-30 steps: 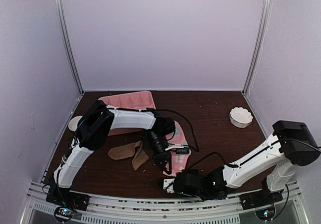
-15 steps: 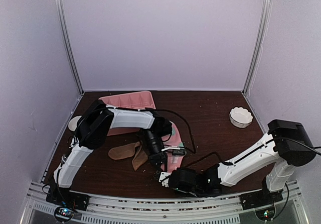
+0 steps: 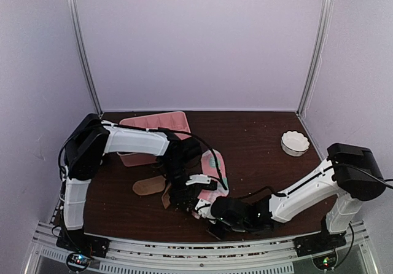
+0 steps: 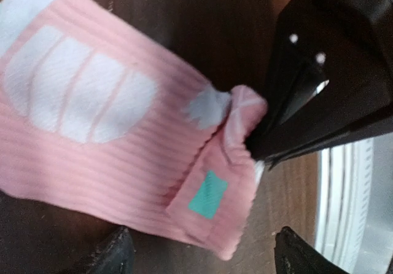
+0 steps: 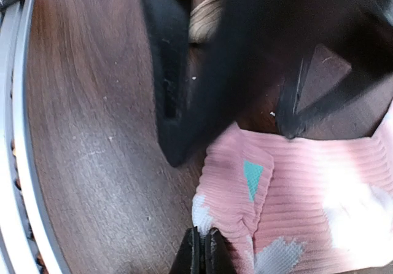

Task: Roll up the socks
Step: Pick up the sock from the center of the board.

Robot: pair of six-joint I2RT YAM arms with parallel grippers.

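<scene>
A pink sock (image 3: pixel 213 163) with white patches and a mint-green mark lies flat on the dark table, its near end folded over. My left gripper (image 3: pixel 183 197) hovers over that folded end, open, its fingertips wide apart on either side of the sock (image 4: pixel 123 139) and holding nothing. My right gripper (image 3: pixel 207 212) sits low at the near edge, shut on the corner of the pink sock (image 5: pixel 319 176) by a white patch. In the right wrist view the right gripper (image 5: pixel 202 252) pinches the fabric edge. The tan socks (image 3: pixel 149 186) lie crumpled left of the grippers.
A pink divided tray (image 3: pixel 153 123) stands at the back left, partly behind the left arm. A white scalloped bowl (image 3: pixel 295 143) sits at the right. The metal rail (image 3: pixel 184 249) runs along the near edge, close in front of the right gripper.
My left gripper has opened and let go of the sock, and its arm has swung left. My right gripper has slid left and shut on the sock's folded end.
</scene>
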